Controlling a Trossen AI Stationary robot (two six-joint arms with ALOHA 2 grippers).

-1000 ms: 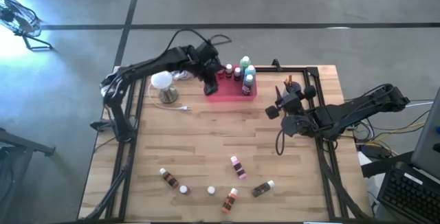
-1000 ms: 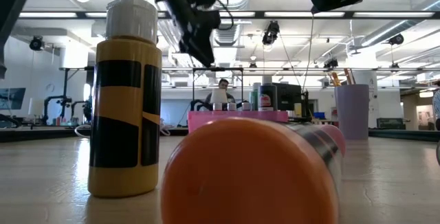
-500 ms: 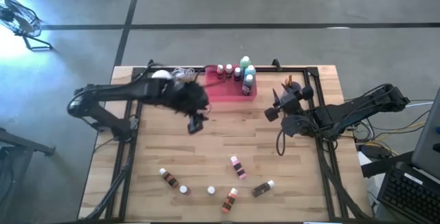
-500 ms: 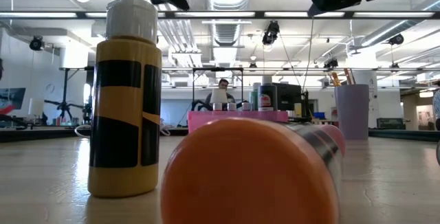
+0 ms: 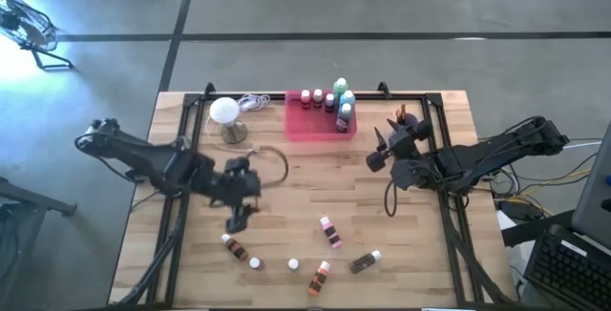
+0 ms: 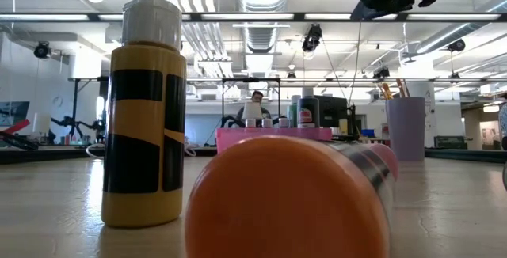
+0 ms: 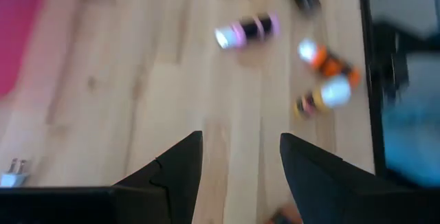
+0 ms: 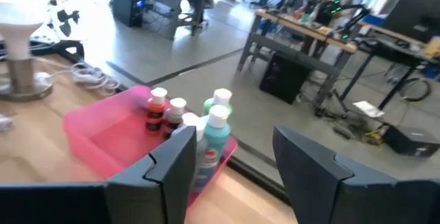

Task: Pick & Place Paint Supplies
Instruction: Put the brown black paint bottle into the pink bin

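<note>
Brown bottle (image 5: 234, 247): lies on the wood just below-front of the left gripper (image 5: 239, 217), long axis diagonal.
Left gripper: fingers spread, empty, nearer arm.
Right gripper (image 5: 375, 149): parted, empty, beside pink tray (image 5: 307, 128).

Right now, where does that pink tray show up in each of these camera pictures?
High view: pink tray at the table's far edge, centre.
Low view: far off, mid-picture, behind the orange bottle.
Left wrist view: a pink sliver at one corner.
Right wrist view: close, centre.
Shared landmark in all but the left wrist view: the bottles standing in it.
</note>
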